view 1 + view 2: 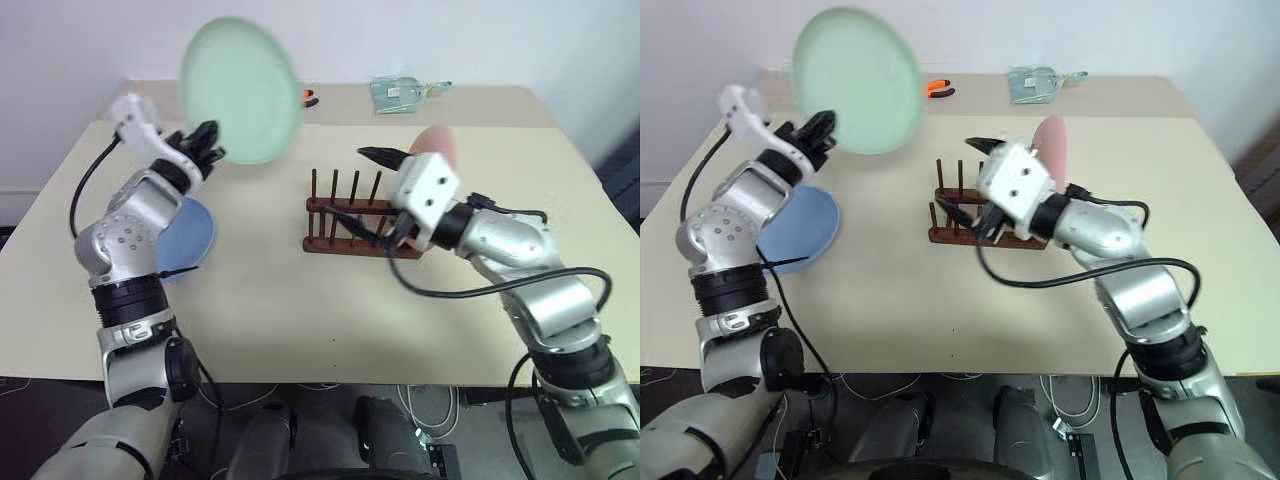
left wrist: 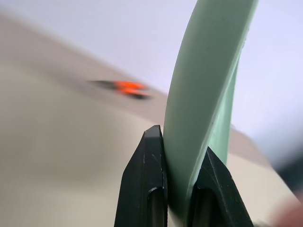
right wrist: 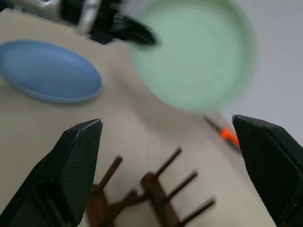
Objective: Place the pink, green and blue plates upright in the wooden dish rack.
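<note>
The green plate (image 1: 242, 90) is raised in the air over the table's far left, tilted with its face toward me. My left gripper (image 1: 208, 143) is shut on its lower rim, and the black fingers (image 2: 147, 179) pinch the edge from both sides. On the table below my left arm lies the blue plate (image 1: 192, 232), flat. At the right end of the wooden dish rack (image 1: 345, 215), the pink plate (image 1: 1052, 148) stands upright. My right gripper (image 3: 165, 123) hovers open just above the rack, holding nothing.
An orange-handled tool (image 1: 940, 88) and a clear packet (image 1: 400, 92) lie at the far side of the beige table (image 1: 300, 320). The rack's upright pegs (image 1: 960, 175) to the left of the pink plate stand bare.
</note>
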Robot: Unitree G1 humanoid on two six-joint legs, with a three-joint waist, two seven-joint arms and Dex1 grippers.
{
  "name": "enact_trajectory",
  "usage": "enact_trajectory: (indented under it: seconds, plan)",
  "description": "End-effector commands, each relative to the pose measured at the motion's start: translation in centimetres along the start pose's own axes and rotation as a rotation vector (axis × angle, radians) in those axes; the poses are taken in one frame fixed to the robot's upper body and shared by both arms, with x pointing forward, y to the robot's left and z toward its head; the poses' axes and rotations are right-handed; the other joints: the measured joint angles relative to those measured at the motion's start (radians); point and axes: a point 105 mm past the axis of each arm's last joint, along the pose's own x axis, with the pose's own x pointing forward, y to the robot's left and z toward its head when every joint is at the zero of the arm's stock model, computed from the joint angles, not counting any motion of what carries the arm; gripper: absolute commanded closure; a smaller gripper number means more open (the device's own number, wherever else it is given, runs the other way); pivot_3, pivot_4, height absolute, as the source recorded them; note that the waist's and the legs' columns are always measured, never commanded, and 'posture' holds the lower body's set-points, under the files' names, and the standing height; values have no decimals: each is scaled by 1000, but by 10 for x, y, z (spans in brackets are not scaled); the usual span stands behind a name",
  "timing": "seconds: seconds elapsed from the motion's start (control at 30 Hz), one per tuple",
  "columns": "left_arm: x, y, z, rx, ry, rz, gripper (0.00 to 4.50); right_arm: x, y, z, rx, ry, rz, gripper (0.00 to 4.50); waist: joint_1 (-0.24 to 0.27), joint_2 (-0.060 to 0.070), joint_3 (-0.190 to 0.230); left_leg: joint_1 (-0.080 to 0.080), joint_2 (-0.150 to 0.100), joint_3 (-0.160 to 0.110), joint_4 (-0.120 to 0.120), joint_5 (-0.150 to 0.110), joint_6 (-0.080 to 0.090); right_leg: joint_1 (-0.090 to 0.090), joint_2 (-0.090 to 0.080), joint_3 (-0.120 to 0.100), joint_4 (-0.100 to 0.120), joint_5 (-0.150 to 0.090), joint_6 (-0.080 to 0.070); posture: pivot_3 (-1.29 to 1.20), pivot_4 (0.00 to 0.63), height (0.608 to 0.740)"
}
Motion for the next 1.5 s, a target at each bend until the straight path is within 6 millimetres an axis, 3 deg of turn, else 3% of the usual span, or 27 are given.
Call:
enact_trajectory:
  seconds: [0.03, 0.13, 0.23, 0.33, 0.53, 0.57, 0.6, 0.7, 0.8, 0.93, 0.97, 1.03, 1.2, 1.3, 1.5]
  plan:
    - [-6, -44, 3, 11, 14, -145, 4422, 21, -12, -6, -255, 50, -68, 0, -9, 0, 0, 0, 0, 0, 0, 0, 0, 0, 0, 0, 0, 0, 0, 0, 150, 740]
    - [-12, -64, -2, 0, 52, -207, 4422, 31, -22, -16, -418, 90, -111, 0, -13, 0, 0, 0, 0, 0, 0, 0, -1, -1, 0, 0, 1, 0, 0, 0, 150, 740]
    - [-15, -74, -4, -49, 67, -237, 4422, 34, -19, -29, -513, 125, -90, 0, -14, 0, 0, 0, 0, 0, -1, 1, -1, -1, 0, 0, 0, 0, 0, 0, 150, 740]
    - [-18, -76, -11, -55, 102, -234, 4500, 34, -21, -38, -564, 151, -105, 836, -14, 0, 0, 0, 0, 0, -1, 1, -1, -1, 0, 1, 1, 0, 0, 0, 150, 740]
    - [-19, -67, -16, -134, 118, -195, 4500, 33, -24, -39, -614, 160, -131, 3754, -13, 0, 0, 0, 0, 0, -1, 1, -1, -1, 0, 1, 1, 0, 0, 0, 150, 740]
    - [-19, -67, -15, -142, 117, -196, 3615, 33, -23, -39, -619, 157, -131, 4294, -13, 0, 0, 0, 0, 0, -1, 1, -2, -1, 0, 1, 1, 0, 0, 0, 150, 740]
    - [-19, -68, -13, -161, 103, -204, 3208, 34, -22, -38, -627, 153, -129, 4500, -13, 0, 0, 0, 0, 0, -1, 1, -2, -1, 0, 1, 0, 0, 0, 0, 150, 740]
    - [-18, -68, 15, -237, -38, -220, 1729, 34, -21, -35, -639, 133, -136, 4500, -11, -1, 0, 0, 0, 0, 0, 1, -2, 0, 0, 1, 0, 0, 0, 0, 150, 740]
    - [-22, -43, 63, -267, -284, -130, 226, 29, -24, -23, -530, 69, -192, 4500, -11, -2, 1, 0, 0, 0, 0, 2, -3, 0, 1, 1, 0, 0, -1, 0, 150, 740]
    - [-36, -2, 90, 49, -395, 57, 226, 8, -28, 3, -166, -99, -282, 4500, -20, -1, 1, 2, 1, 1, -3, 3, -5, -1, 2, 2, 0, 0, -1, 0, 150, 740]
    - [-38, 4, 82, 204, -359, 75, 226, 0, -29, 11, -9, -159, -297, 4500, -20, 0, 1, 2, 1, 1, -3, 3, -5, -1, 3, 3, 0, 0, -1, 0, 150, 740]
    - [-40, 12, 46, 433, -218, 37, 226, -14, -29, 24, 271, -262, -317, 4500, -18, 0, 0, 2, 1, 1, -3, 2, -4, -1, 3, 4, 0, 0, -1, 0, 150, 740]
    - [-55, 16, -33, 630, 46, -142, 226, -34, -22, 30, 722, -350, -321, 4500, 4, 1, 1, -1, 0, -2, -1, 1, -1, 0, 3, 4, -1, -1, -6, 0, 150, 740]
    - [-70, 6, -72, 672, 179, -304, 226, -39, -18, 28, 875, -356, -345, 4500, 2, 3, 2, 0, 1, -2, -2, 1, -1, -1, 3, 4, -1, -1, -8, 0, 150, 740]
    - [-91, -16, -102, 596, 315, -509, 226, -39, -13, 23, 951, -309, -365, 4500, -11, 6, 3, -1, 2, -1, -4, 1, -1, -4, 3, 4, 0, -2, -8, 0, 150, 740]
